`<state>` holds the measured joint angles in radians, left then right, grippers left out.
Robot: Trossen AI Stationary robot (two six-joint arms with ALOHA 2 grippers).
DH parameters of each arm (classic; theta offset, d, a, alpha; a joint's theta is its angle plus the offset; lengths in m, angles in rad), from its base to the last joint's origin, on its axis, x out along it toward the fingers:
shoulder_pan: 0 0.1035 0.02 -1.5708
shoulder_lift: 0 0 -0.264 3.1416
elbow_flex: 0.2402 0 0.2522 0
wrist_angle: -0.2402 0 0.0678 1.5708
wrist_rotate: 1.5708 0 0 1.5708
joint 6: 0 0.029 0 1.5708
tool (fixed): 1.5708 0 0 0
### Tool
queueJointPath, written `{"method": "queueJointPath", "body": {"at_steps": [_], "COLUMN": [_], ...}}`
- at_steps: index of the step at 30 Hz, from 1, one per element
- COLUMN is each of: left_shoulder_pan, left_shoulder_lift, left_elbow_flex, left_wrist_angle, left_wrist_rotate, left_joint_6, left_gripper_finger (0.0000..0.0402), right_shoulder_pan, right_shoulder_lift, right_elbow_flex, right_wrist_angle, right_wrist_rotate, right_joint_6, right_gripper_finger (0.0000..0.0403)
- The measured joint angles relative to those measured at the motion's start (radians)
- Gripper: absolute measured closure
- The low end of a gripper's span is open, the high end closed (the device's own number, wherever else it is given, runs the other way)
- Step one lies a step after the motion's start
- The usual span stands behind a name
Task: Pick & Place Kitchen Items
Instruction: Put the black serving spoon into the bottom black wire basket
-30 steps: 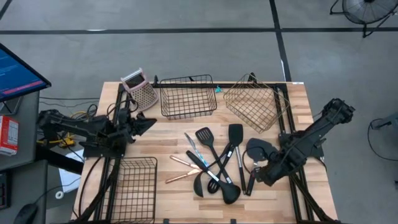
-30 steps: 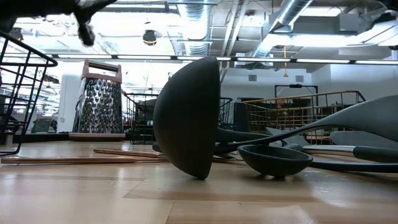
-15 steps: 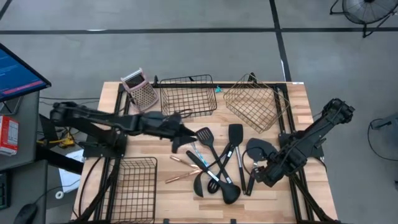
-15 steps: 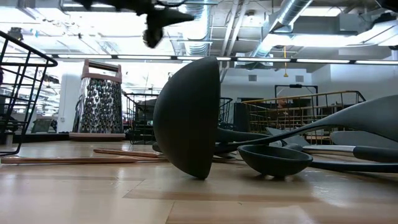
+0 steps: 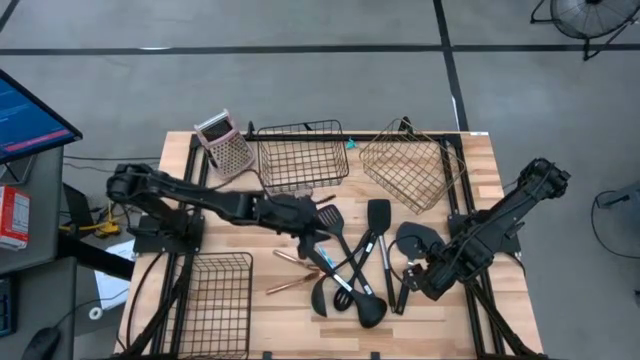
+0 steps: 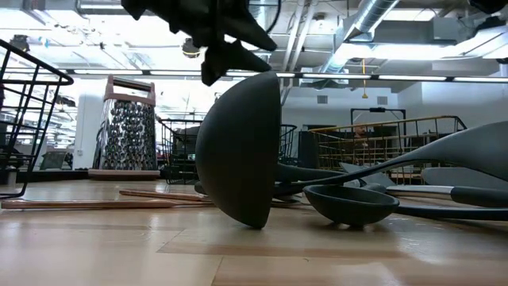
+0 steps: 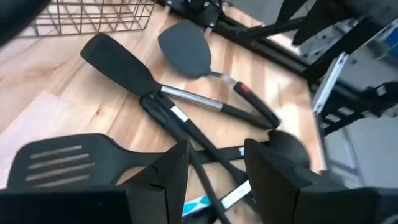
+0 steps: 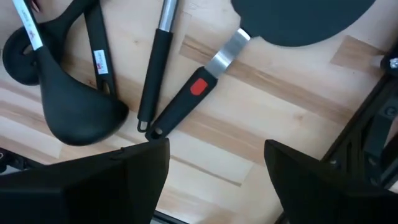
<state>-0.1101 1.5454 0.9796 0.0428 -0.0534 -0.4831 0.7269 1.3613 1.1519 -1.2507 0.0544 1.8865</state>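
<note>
Long-handled kitchen items lie crossed in a pile mid-table: a slotted turner (image 5: 328, 217), a black spatula (image 5: 378, 212), a wide spatula (image 5: 415, 238) with a red mark on its handle (image 8: 199, 87), ladles (image 5: 365, 312), two copper pieces (image 5: 292, 262) and a teal-marked piece (image 5: 312, 240). My left gripper (image 5: 312, 225) (image 7: 216, 180) hangs open above the pile's left side, slanting down, with crossed handles showing in its gap. My right gripper (image 5: 418, 283) (image 8: 216, 180) points down, open, over bare wood beside the red-marked handle's end.
A black wire basket (image 5: 303, 155) and a copper wire basket (image 5: 410, 165) stand at the far edge, with a box grater (image 5: 225, 145) to their left. Another black basket (image 5: 215, 300) sits at the near left. In the low view a ladle bowl (image 6: 238, 151) stands close.
My left arm has swung out from the table's left edge toward the pile in the middle, and its gripper has tipped downward over the utensils. The utensils have stayed where they were.
</note>
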Motion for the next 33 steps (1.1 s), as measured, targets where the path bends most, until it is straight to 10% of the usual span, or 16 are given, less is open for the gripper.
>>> {"method": "queueJointPath", "body": {"at_steps": [21,33], "left_shoulder_pan": [-0.108,-0.125], "left_shoulder_lift": [0.29,0.35], "left_elbow_flex": [0.109,0.109], "left_wrist_angle": [0.072,0.099], "left_wrist_rotate": [-0.251,-0.225], "left_joint_6": [0.041,0.064], "left_gripper_finger": [0.026,0.0243], "right_shoulder_pan": [0.019,0.019], "right_shoulder_lift": [0.002,0.002], "right_elbow_flex": [0.0,0.0], "right_wrist_angle": [0.017,0.017], "right_wrist_rotate": [0.13,0.13], "right_joint_6": [0.075,0.068], "right_gripper_finger": [0.0143,0.0143]}}
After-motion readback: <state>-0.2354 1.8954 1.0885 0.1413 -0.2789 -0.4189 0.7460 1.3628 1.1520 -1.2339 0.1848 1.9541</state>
